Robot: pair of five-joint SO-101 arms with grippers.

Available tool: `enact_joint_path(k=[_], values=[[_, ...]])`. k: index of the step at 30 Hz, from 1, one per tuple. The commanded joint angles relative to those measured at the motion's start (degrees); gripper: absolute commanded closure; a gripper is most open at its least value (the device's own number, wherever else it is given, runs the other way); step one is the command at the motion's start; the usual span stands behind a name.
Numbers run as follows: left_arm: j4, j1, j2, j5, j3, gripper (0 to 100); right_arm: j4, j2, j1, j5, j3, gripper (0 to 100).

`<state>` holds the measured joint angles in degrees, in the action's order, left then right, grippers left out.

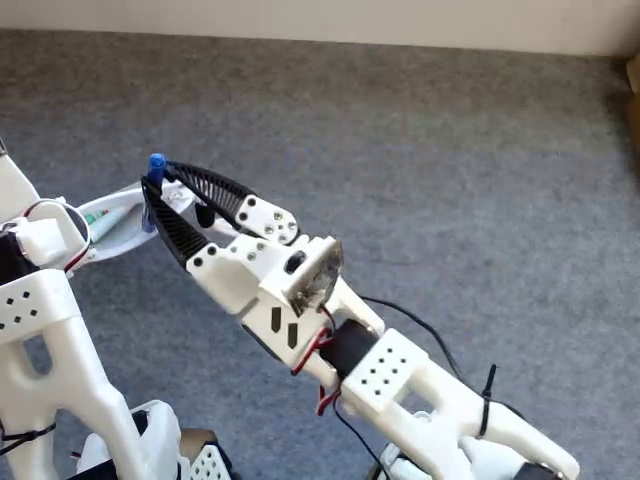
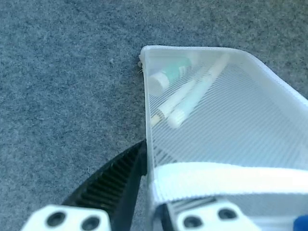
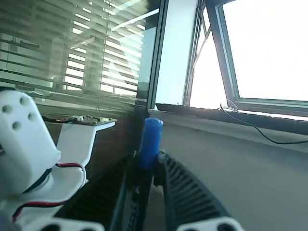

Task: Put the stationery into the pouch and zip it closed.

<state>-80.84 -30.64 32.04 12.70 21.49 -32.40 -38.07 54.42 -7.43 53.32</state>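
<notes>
- Currently, in the high view, the right gripper (image 1: pixel 153 180) sits in the upper left of the frame. Its arm runs back to the lower right corner.
- Its black ribbed fingers (image 1: pixel 215 188) are drawn narrow and pinch a blue pen (image 1: pixel 156 163) near their tips. The pen's end pokes out above them.
- In the right wrist view, the right gripper (image 3: pixel 149 166) clamps the blue pen (image 3: pixel 150 139) upright, with one finger pressed against each side of it.
- The pouch (image 1: pixel 115 215) lies at the left of the high view, just beside the right gripper's tips and slightly below the pen. I cannot tell whether pen and pouch touch.
- In the left wrist view, the left gripper (image 2: pixel 149 154) has the pouch (image 2: pixel 231 125) between its jaws, close to the white zipper band (image 2: pixel 226 175). One black finger (image 2: pixel 110 180) lies against the outside of the mesh wall, and the other is hidden behind the pouch. The grip reads as closed on the pouch edge.
- The pouch hangs away from the gripper, above the grey carpet (image 2: pixel 62 86).
- Inside the pouch, at the far end, are a glue stick (image 2: pixel 166 77) with a green band and two white pens (image 2: pixel 190 96), side by side and touching.
- The left arm (image 1: pixel 40 300) fills the lower left of the high view.
- Blinds (image 3: pixel 72 48) and a window (image 3: pixel 269 48) stand behind the right gripper.
</notes>
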Motion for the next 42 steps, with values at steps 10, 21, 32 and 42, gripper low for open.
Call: enact_joint_path(k=[10,21,32,42], values=[[1.23,-0.22,0.22,-0.09,0.22,99,-8.75,8.84,0.57,-1.23,-3.65,99.4],[1.23,-0.22,0.22,-0.09,0.31,99,-8.48,9.8,2.15,-22.68,-3.21,99.4],[1.23,-0.22,0.22,-0.09,0.31,99,-8.48,9.8,3.21,-22.77,-3.12,99.1],[1.23,-0.22,0.22,-0.09,0.31,99,-8.48,9.8,3.21,-22.51,-3.03,88.9]])
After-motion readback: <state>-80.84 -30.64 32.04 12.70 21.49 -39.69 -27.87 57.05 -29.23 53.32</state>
